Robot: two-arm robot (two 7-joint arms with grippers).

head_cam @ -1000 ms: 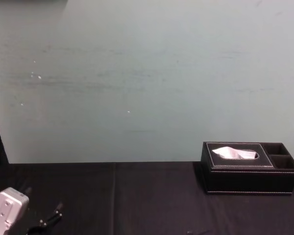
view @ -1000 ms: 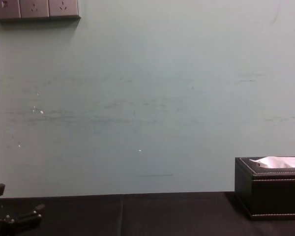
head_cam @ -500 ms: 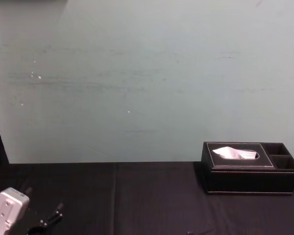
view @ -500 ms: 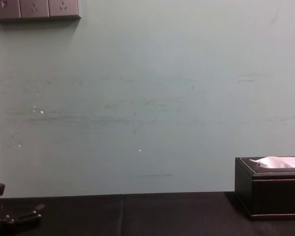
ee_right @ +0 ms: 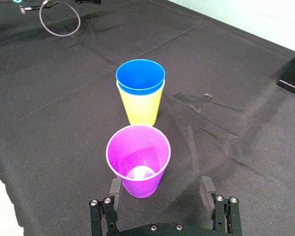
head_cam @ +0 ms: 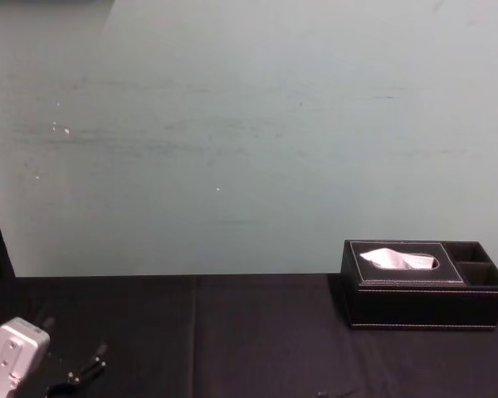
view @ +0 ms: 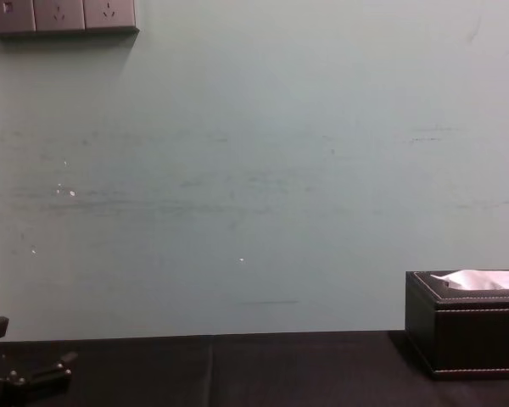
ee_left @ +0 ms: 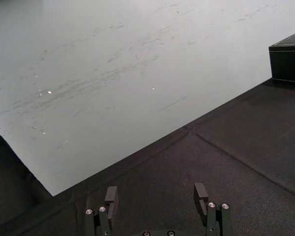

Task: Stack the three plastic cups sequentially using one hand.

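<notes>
Over on the left, the left end effector is idling low over the tabletop, fingers released and spread with nothing between them. It looks parked, which fits a one-handed job.

Moving right, the right end effector is doing the work. Its fingers are hanging wide open, gripping nothing, and the purple cup is standing upright, mouth up, just ahead of them and lined up with the gap. No contact is showing on either side. That wide spread is probably there so the fingers can pass around the cup's tapered body before closing.

Farther out beyond the purple cup, the blue cup is already sitting nested inside the yellow cup, its rim riding just above the yellow one. So one stacking step looks done, and the purple cup is the one left to go on top.

Well off to the end effector's right, the black tissue box is sitting clear of the working lane.
</notes>
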